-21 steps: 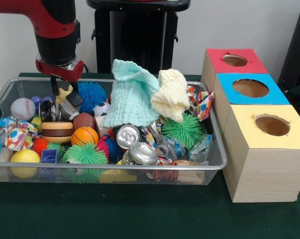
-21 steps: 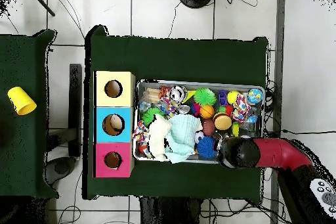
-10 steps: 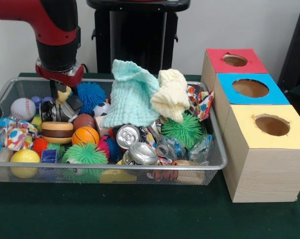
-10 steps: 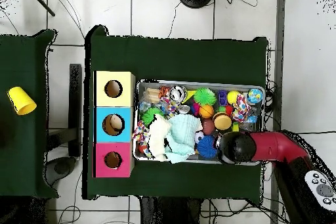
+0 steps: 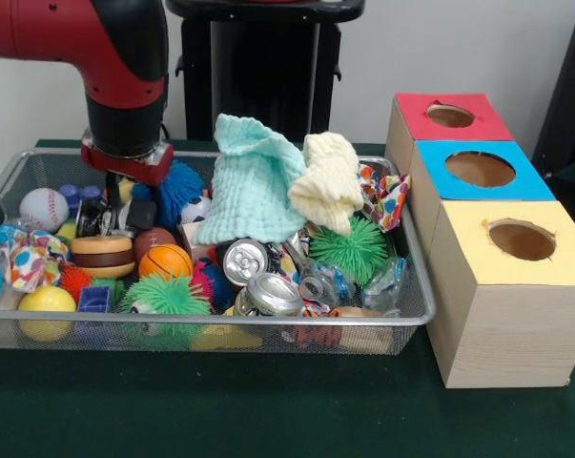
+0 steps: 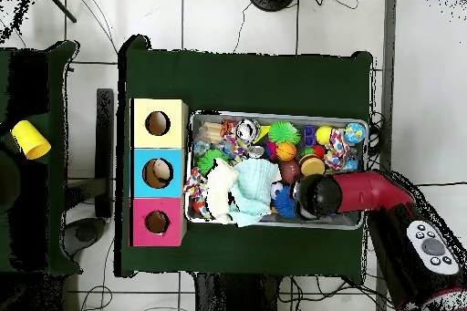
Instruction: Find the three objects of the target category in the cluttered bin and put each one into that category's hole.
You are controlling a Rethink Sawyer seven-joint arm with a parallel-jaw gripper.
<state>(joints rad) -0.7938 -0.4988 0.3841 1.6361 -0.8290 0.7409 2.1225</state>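
My gripper point(image 5: 123, 196) is sunk among the clutter at one end of the wire bin point(image 5: 220, 329). It is spread at least partly, but I cannot tell whether it is closed on anything. A blue spiky ball point(image 5: 179, 184) touches my wrist on one side, and a brown football point(image 5: 154, 237) and a basketball point(image 5: 163, 260) lie just below. I judge this the searching step, with no pick confirmed. Nothing shows which category is the target. The 3 holed boxes point(image 5: 480, 170) stand well away, beyond the mint cloth point(image 5: 251, 181). Next I need a firm hold, then a straight lift clear.
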